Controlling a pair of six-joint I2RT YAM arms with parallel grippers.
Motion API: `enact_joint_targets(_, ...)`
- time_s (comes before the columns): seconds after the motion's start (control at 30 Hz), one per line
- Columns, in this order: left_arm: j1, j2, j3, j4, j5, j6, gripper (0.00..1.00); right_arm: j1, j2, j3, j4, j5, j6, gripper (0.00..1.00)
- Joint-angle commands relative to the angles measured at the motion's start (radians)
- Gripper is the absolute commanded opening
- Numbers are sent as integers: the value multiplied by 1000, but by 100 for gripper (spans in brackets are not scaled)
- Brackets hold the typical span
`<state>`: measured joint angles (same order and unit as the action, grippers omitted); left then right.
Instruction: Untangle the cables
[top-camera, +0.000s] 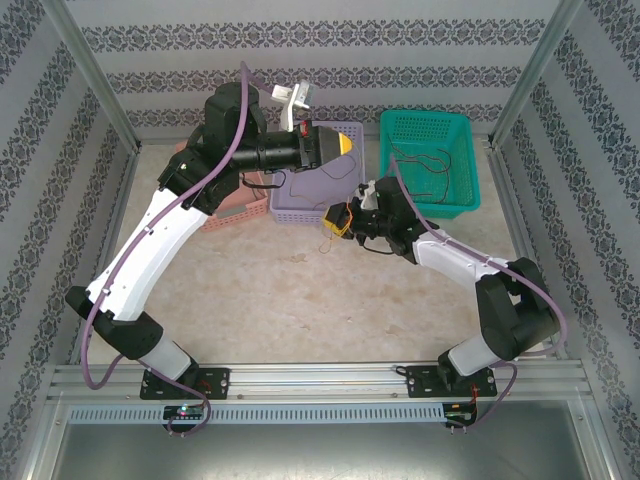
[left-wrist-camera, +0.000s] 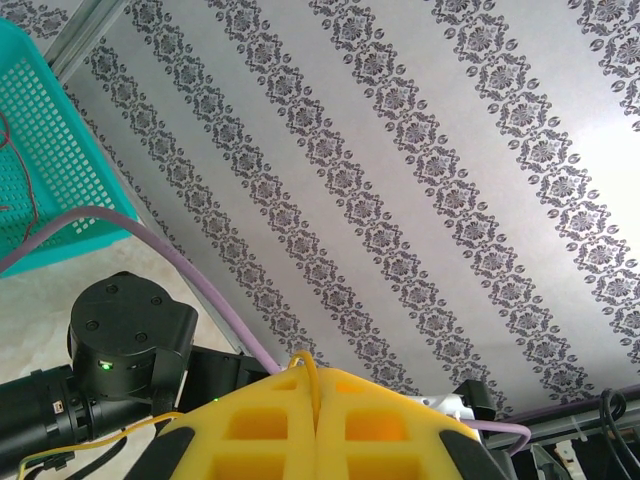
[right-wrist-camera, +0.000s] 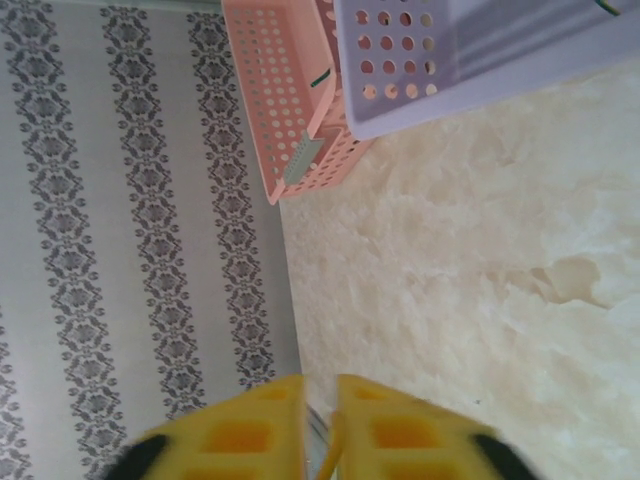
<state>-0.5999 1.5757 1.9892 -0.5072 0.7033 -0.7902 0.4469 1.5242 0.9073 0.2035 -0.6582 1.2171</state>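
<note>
My left gripper (left-wrist-camera: 316, 395) is shut on a thin yellow cable (left-wrist-camera: 313, 375), which loops out over the fingertips. In the top view that gripper (top-camera: 352, 143) hangs above the lilac basket (top-camera: 300, 208). My right gripper (top-camera: 333, 222) sits lower, by that basket's front right corner. In the right wrist view its blurred yellow fingers (right-wrist-camera: 400, 430) stand almost together on a yellow cable (right-wrist-camera: 330, 458). Dark and red cables (top-camera: 425, 165) lie in the teal basket (top-camera: 465, 170). A short green strand (right-wrist-camera: 320, 77) shows in the pink basket (right-wrist-camera: 280, 110).
The pink basket (top-camera: 235, 215) stands left of the lilac one, partly under my left arm. Patterned walls and metal posts (top-camera: 95, 80) close in the table. A lilac hose (left-wrist-camera: 170, 255) crosses the left wrist view. Bare beige tabletop (top-camera: 300, 300) lies in front of the baskets.
</note>
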Motion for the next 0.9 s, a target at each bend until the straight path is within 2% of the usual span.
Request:
enact_joint_targets(0.0,15,-37,24,36,-6,12,0,-21,-16,4,-21,32,-43,0)
enact_joint_targets(0.13,23,-45,103,4,-65,48,0,-96,-78,-45,-124,91,-108,0)
enact_joint_targets(0.37,103,-135,143,9,-298,83,0,-328,-207,-112,-344,131,-216,0)
enact_joint_targets(0.47,135,-172,153,-32,-460,125,0,-432,-254,-126,-414,144,-246,0)
enact_joint_targets(0.57,148,-197,178,-149,-697,177,0,-517,-290,-126,-464,159,-269,0)
enact_joint_targets(0.67,175,-224,181,-233,-908,178,0,-556,-292,-91,-543,199,-318,0)
enact_joint_targets(0.77,224,-234,189,-312,-1064,167,0,-574,-290,-74,-578,254,-333,0)
enact_joint_targets(0.87,294,-230,189,-375,-1144,174,0,-593,-278,-44,-623,307,-360,0)
